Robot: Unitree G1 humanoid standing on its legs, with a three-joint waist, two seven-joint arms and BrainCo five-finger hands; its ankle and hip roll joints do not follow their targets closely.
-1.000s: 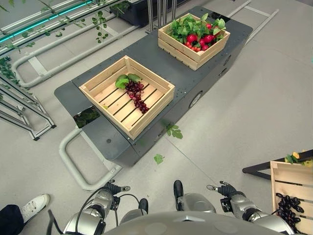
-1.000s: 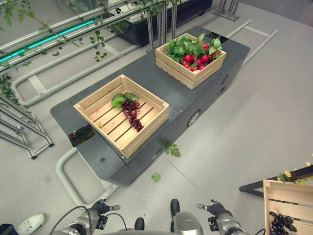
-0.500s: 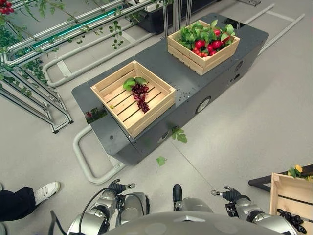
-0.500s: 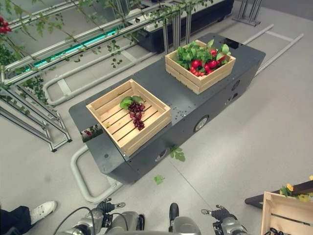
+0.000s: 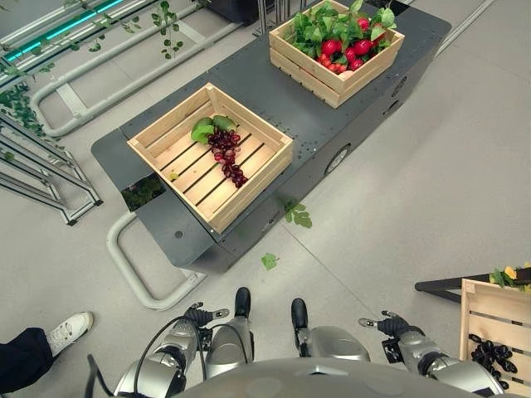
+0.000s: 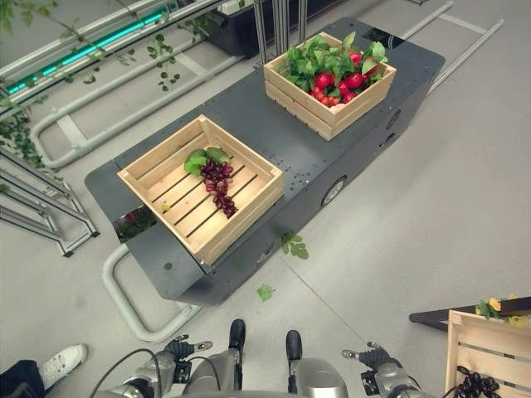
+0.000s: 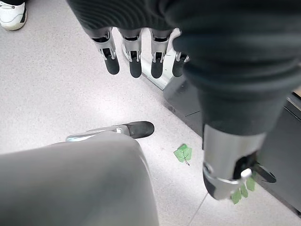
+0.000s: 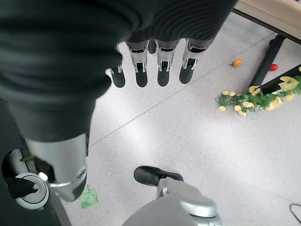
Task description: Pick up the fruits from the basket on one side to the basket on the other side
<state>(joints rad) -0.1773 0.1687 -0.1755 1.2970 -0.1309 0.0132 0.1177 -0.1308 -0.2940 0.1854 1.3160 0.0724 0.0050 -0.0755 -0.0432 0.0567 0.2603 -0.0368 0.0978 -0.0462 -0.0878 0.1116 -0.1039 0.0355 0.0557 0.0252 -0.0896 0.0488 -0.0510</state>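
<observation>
A wooden crate (image 5: 178, 137) stands on the near end of a dark platform cart (image 5: 274, 95) and holds a bunch of dark red grapes (image 5: 226, 154) with green leaves. On the cart's far end a second crate (image 5: 299, 62) is full of red fruits (image 5: 342, 50) among leaves. A third crate (image 5: 489, 311) with dark grapes (image 5: 491, 355) sits at the lower right. My left hand (image 7: 134, 59) hangs over the floor, fingers straight, holding nothing. My right hand (image 8: 162, 66) hangs the same way, open and empty.
Loose leaves (image 5: 269, 261) lie on the floor by the cart. A grey tube frame (image 5: 133, 274) sticks out from the cart's near end, and metal racks (image 5: 41, 178) stand to the left. A person's white shoe (image 5: 68, 330) is at lower left. Yellow flowers (image 8: 254, 96) and small fruits (image 8: 237, 62) lie by my right hand.
The whole picture has shifted, so the camera has moved. The crates and fruits stay where they were on the cart. Both hands still hang open.
</observation>
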